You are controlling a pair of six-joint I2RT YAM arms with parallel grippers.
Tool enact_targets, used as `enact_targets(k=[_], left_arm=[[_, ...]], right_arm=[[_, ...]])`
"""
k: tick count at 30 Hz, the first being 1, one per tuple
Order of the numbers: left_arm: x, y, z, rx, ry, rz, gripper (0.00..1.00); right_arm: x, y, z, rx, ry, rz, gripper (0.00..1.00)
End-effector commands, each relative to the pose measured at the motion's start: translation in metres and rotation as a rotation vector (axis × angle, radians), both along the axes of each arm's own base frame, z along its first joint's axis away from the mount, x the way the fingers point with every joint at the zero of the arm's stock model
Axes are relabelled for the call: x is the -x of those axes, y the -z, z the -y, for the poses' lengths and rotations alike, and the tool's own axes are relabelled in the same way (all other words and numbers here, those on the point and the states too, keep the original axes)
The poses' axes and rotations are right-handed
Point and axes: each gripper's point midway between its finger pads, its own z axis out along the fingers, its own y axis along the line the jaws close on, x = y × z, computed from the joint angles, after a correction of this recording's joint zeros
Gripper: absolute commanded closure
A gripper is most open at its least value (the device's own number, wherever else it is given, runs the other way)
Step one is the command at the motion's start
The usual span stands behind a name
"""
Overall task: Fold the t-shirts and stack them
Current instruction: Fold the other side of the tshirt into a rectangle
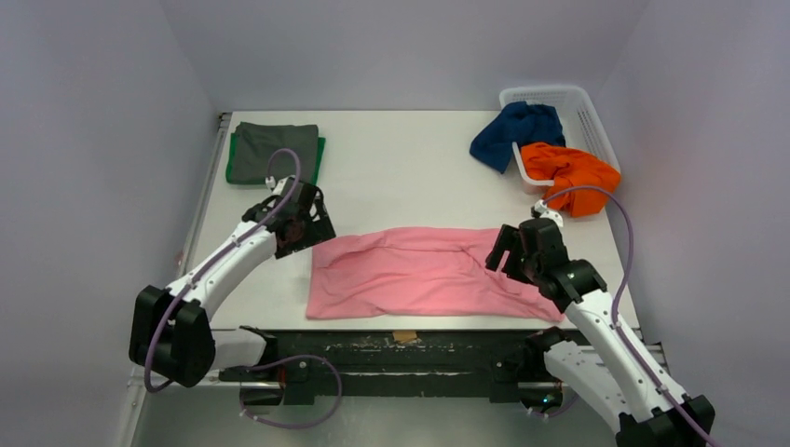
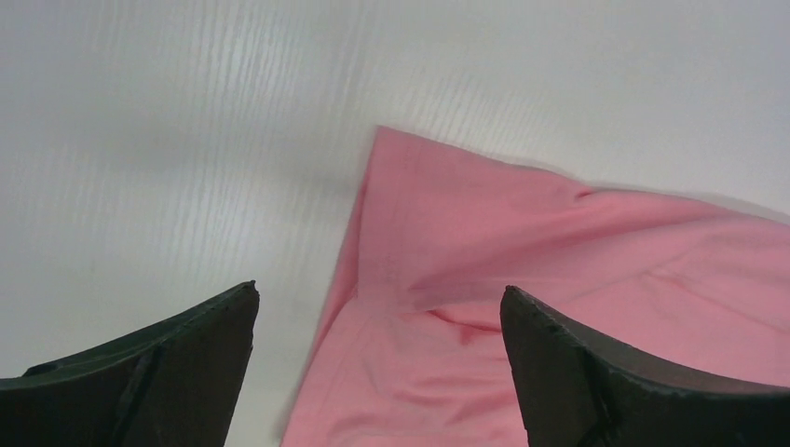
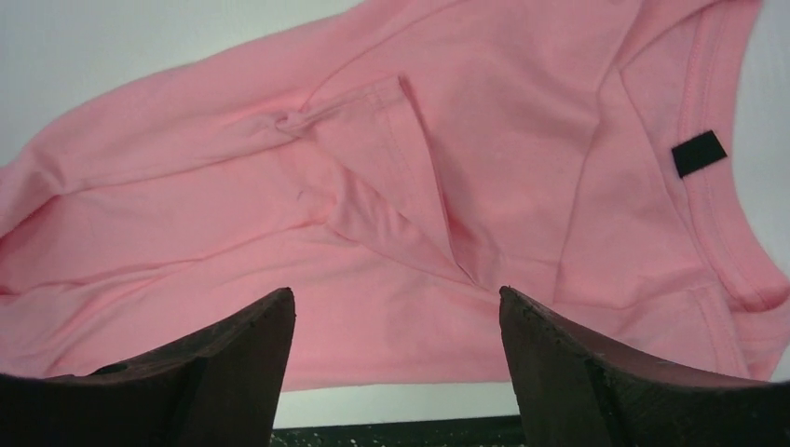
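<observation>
A pink t-shirt (image 1: 419, 272) lies folded lengthwise across the near middle of the table (image 1: 401, 177). My left gripper (image 1: 303, 223) hovers open over its far left corner; the left wrist view shows that pink corner (image 2: 484, 279) between wide-apart fingers (image 2: 177, 372). At the shirt's right end, over the collar, my right gripper (image 1: 512, 253) also stands open, with pink cloth (image 3: 373, 233) below it and nothing held. A folded dark grey t-shirt (image 1: 273, 149) rests on a green one (image 1: 320, 158) at the far left. Navy (image 1: 517, 133) and orange (image 1: 566, 172) t-shirts hang out of the basket.
A white mesh basket (image 1: 589, 116) stands at the table's far right corner. A small tan patch (image 1: 404, 336) sits on the black front rail. Grey walls close in on three sides.
</observation>
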Motion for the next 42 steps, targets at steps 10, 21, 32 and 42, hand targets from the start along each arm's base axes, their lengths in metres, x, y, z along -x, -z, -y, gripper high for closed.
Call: enact_targets(k=[10,21,32,42], left_arm=[[-0.053,0.012,0.119,0.446,0.322,-0.036,0.00],[-0.024,0.063,0.097,0.373,0.257,-0.129,0.00],[-0.022,0.071,0.077,0.272,0.207,-0.144,0.00],[-0.020,0.067,0.072,0.251,0.195,-0.140,0.00]], right_arm=[[-0.117,0.030,-0.042,0.056,-0.083,0.010,0.13],[-0.117,0.075,-0.051,0.069,-0.155,-0.093,0.17],[-0.016,0.031,-0.120,-0.335,-0.587,-0.063,0.21],[-0.014,0.032,-0.070,-0.151,-0.290,-0.066,0.16]])
